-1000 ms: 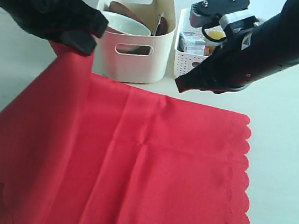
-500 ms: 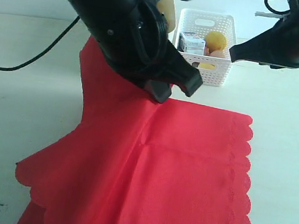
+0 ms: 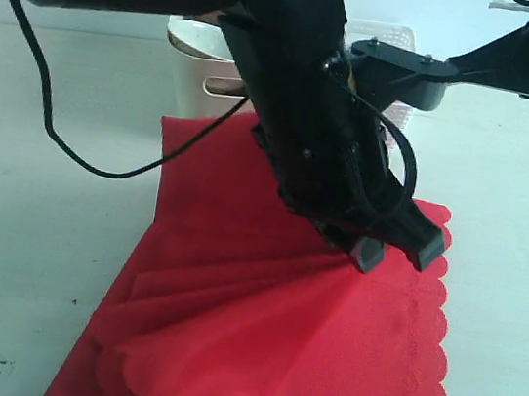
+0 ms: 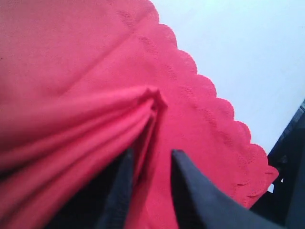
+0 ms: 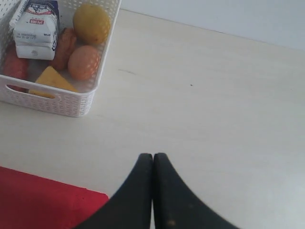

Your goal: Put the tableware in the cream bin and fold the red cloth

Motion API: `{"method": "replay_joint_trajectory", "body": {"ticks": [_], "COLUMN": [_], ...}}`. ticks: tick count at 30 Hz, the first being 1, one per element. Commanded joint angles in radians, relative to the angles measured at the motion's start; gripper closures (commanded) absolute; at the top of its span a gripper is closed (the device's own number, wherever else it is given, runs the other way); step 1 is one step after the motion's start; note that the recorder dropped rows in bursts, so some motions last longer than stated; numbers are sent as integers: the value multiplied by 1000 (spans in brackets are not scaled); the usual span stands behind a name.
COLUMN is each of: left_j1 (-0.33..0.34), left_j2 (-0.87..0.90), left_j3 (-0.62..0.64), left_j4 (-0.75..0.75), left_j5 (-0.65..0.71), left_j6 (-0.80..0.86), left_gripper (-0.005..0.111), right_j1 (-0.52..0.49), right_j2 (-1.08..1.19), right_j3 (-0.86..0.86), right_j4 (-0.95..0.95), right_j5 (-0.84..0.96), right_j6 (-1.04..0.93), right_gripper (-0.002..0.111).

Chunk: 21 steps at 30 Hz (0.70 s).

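Left gripper (image 4: pixel 151 155): spread, fingers apart, raised well over the red cloth (image 4: pixel 71 71). Holds nothing clamped; has a raised ridge of the cloth lying in the gap between the fingers and ending in a point just ahead of the tips. Behind the tips, folds fanning back under the arm, bunched. Ahead of the tips and to one side, flat cloth out to its scalloped edge, then bare table (image 4: pixel 248 57).

Right gripper (image 5: pixel 152 156): pressed together, fingertips touching, nothing between them. Hangs above the table, clear of the cloth. Near the base of the fingers, off to one side, one plain corner of the cloth. Farther ahead on that same side, well apart from the tips, the white lattice basket (image 5: pixel 57 102), with a milk carton (image 5: pixel 35 28), a lemon (image 5: pixel 90 23), an egg (image 5: pixel 83 62) and a cheese wedge (image 5: pixel 51 78) inside.

Exterior view: left arm across the middle, over the cloth, right arm raised behind it. Beyond the far edge of the cloth, behind the left arm, the cream bin (image 3: pixel 194 85), mostly hidden; contents not readable.
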Motion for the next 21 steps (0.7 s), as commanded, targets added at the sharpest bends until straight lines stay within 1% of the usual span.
{"method": "replay_joint_trajectory", "body": {"ticks": [1,2,5,9,11,13,14,15,16,17,18,19,20,21], "left_j1": [-12,-12,-12,55,148,204,257,290,310,334,345,363,369,380], "left_j2": [4,2,2,-48,-106,-137,-164,-184,-197,-213,-222,-236,-243,-255], "left_j3": [-10,-16,-41,-55,-55,-55,-55,-53,-46,-27,-13,15,29,51], "left_j4": [-38,-53,-41,-5,13,13,13,13,14,17,23,36,48,71], "left_j5": [-74,-100,-113,-49,27,60,90,117,129,144,144,140,135,133], "left_j6": [97,171,181,172,161,161,161,166,171,187,187,187,187,180], "left_gripper": [20,1,2,2,2,5,14,27,40,65,80,108,105,105], "right_j1": [-5,-5,-5,-5,-5,-3,-3,-3,-3,-3,-3,-3,-3,-3], "right_j2": [-5,-5,-5,-5,-5,-5,-5,-5,-5,-5,-5,-5,-5,-3], "right_j3": [-6,-6,-6,-6,-6,-6,-6,-6,-6,-6,-6,-6,-6,-6], "right_j4": [-14,-14,-20,-6,88,178,293,407,478,617,702,865,966,1182], "right_j5": [6,6,29,58,53,49,37,30,24,23,23,26,31,49], "right_j6": [9,9,1,-10,-94,-166,-272,-379,-441,-561,-640,-819,-906,-1046], "right_gripper": [108,108,108,108,108,108,108,108,108,108,108,108,108,108]}}
